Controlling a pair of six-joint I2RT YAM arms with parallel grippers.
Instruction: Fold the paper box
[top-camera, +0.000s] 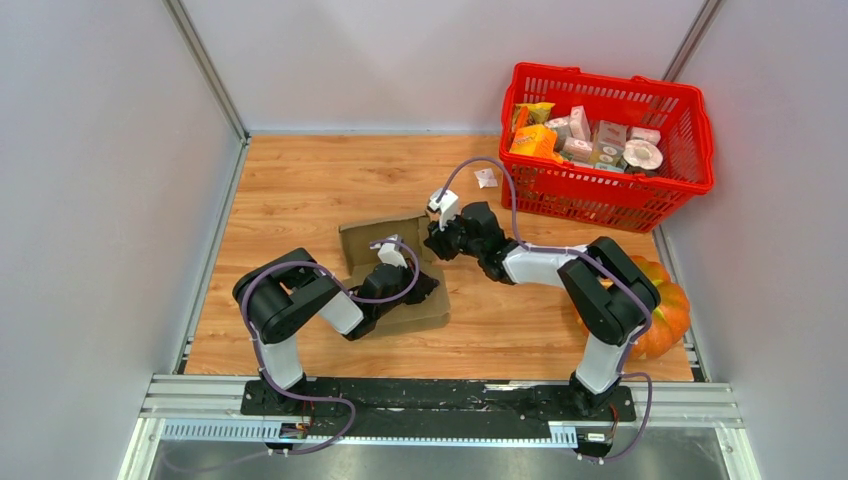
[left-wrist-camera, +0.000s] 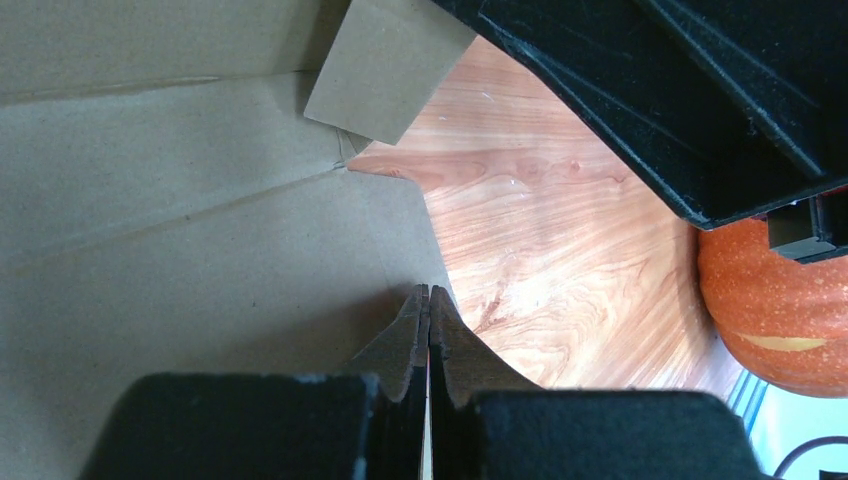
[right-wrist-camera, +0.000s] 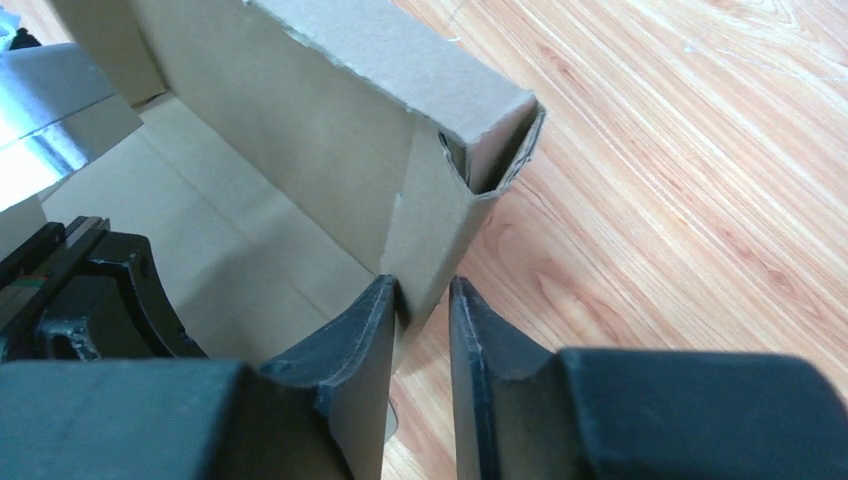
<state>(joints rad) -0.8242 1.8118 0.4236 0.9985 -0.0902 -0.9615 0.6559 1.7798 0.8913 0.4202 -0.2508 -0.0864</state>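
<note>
- Paper box (top-camera: 372, 240) part-formed: far wall up, rest looks unfolded.
- R gripper (right-wrist-camera: 422, 288) jaws apart, astride wall corner.
- L gripper (left-wrist-camera: 428, 292) fingers together at base edge.

The right gripper (right-wrist-camera: 422, 300) straddles the upright corner wall of the paper box (right-wrist-camera: 330, 150), one finger against the cardboard's inner face, the other just clear outside, above the wooden table (right-wrist-camera: 680, 200)
</note>
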